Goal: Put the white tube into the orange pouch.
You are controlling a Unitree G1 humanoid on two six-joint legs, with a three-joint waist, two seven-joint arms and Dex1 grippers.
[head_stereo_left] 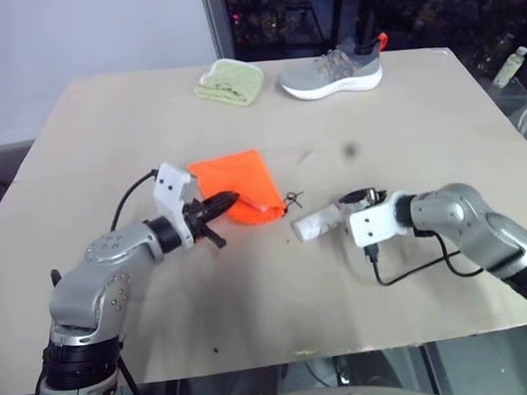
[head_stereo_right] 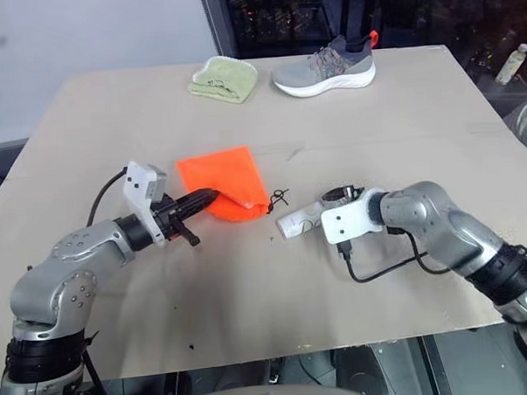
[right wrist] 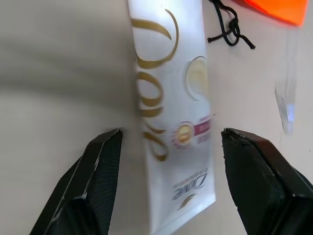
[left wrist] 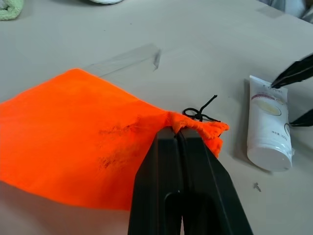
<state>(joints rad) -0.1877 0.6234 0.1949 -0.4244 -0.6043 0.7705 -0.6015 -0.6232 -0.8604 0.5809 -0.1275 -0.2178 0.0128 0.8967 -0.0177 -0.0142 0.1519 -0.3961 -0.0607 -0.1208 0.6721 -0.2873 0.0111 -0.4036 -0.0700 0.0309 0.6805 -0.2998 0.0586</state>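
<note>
- We saw the white tube (right wrist: 172,112) lying flat on the bench (head_stereo_left: 251,320), between the spread fingers of the right hand (right wrist: 171,181), neither finger touching it.
- The left hand (left wrist: 180,134) was clenched on the orange pouch (left wrist: 83,132) at its gathered mouth, just beside the tube.
- The pouch's mouth was hidden behind the left fingers.
- The pouch was creased fabric with a knotted black cord (left wrist: 198,113); the tube was smooth, flat, gold-lettered.

The orange pouch (left wrist: 83,132) is seen as matt woven cloth, faintly fuzzy, pinched by smooth black plastic fingers (left wrist: 183,196). Between the right gripper (right wrist: 168,166) fingers, the white tube (right wrist: 171,112) appears glossy plastic with gold print. The table (head_stereo_left: 250,294) looks matt, smooth.
</note>
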